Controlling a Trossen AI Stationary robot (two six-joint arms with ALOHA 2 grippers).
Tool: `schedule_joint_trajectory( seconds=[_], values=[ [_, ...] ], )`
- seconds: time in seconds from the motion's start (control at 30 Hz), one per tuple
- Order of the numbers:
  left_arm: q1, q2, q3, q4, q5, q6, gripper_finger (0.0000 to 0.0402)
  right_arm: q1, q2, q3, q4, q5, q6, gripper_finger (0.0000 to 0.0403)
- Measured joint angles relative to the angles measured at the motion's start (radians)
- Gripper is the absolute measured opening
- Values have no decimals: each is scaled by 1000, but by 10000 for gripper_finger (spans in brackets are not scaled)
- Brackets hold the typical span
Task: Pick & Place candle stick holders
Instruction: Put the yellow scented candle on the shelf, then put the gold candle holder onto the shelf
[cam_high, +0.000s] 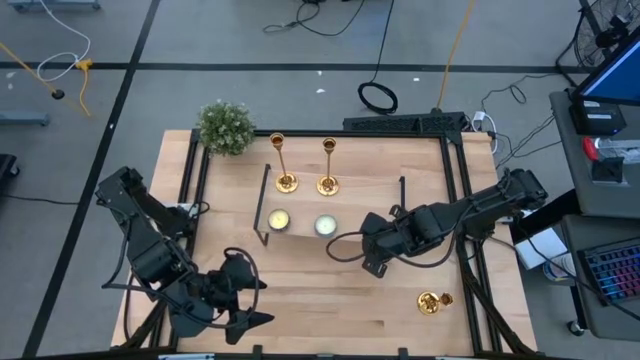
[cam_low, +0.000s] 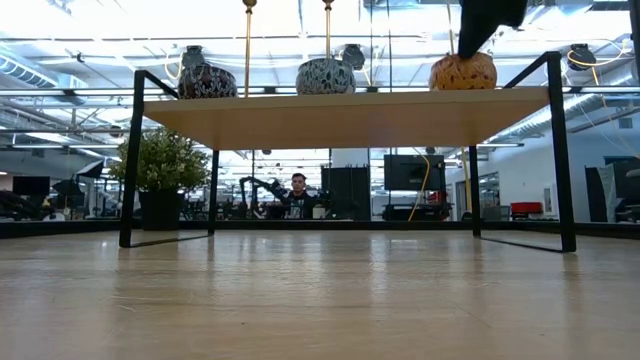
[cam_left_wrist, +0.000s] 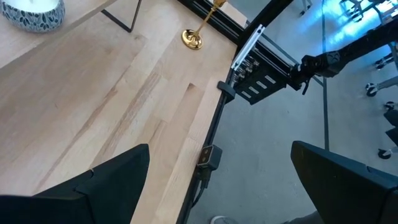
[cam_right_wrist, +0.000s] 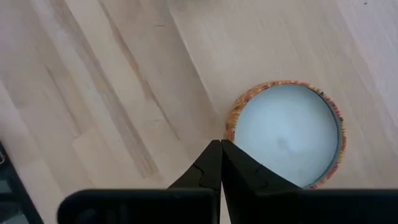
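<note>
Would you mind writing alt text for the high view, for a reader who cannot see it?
Seen from above, two gold candle stick holders stand on a wooden shelf, and a third stands on the table near the right front corner. The right gripper, shut, hovers over the shelf's right part; the left gripper, open, waits at front left.
</note>
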Motion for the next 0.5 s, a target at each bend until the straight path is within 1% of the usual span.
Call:
schedule_joint_trajectory(
  seconds=[0.3,0.4,0.5],
  values=[
    [0,0,0,0,1,5,397,0,-2,0,20,-13,2,0],
    [-2,0,0,0,1,8,397,0,-14,0,79,-32,0,0],
    [-3,0,0,0,1,11,397,0,-36,0,191,-30,-26,0]
  ],
)
